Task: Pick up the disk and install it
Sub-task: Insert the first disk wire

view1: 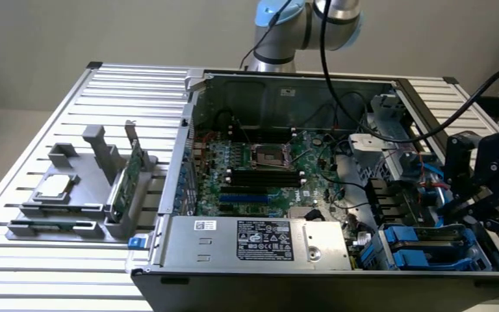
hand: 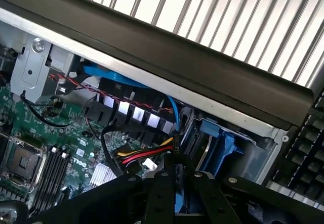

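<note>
My gripper (view1: 477,209) hangs over the drive bay in the front right corner of the open computer case (view1: 232,276), at the exterior view's right. In the wrist view its black fingers (hand: 202,198) stand close together on a narrow bright blue strip (hand: 178,196), the edge of the disk seen end-on. The rest of the disk is hidden by the fingers. Just beyond the fingertips lies the blue plastic drive bay (hand: 218,144) against the case's side wall.
Red, yellow and black power cables (hand: 144,155) and a blue data cable (hand: 171,110) run close to the bay. The motherboard (view1: 262,172) and power supply (view1: 258,242) take up the case. A grey fixture (view1: 76,195) on the slatted table holds a chip and a green card.
</note>
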`<action>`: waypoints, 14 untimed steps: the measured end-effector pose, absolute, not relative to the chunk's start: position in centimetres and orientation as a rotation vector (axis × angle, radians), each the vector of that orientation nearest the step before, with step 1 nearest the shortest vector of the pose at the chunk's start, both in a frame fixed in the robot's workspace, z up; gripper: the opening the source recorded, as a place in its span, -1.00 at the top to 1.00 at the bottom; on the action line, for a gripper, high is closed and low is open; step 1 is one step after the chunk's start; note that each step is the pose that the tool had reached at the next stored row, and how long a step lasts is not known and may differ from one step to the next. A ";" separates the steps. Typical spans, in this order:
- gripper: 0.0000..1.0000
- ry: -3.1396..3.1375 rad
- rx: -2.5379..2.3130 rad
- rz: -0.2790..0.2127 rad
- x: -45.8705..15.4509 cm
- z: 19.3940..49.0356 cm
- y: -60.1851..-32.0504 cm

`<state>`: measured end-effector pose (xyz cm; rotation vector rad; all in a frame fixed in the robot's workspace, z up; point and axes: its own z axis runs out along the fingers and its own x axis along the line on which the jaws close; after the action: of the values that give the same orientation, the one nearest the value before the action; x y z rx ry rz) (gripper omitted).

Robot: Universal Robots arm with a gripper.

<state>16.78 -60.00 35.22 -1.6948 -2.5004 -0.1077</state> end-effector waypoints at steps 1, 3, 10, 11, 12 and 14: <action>0.67 -2.495 -1.704 -0.108 16.7 35.2 -60.0; 0.67 -2.483 -1.722 -0.110 16.5 35.2 -60.0; 0.67 -2.429 -1.801 -0.115 16.3 35.2 -60.0; 0.67 -2.419 -1.814 -0.116 16.3 35.2 -60.0; 0.67 -2.409 -1.828 -0.118 16.3 35.2 -60.0; 0.67 -2.370 -1.882 -0.121 16.3 35.2 -60.0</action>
<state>16.30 -60.00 35.21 -1.8817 -2.3695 -0.1212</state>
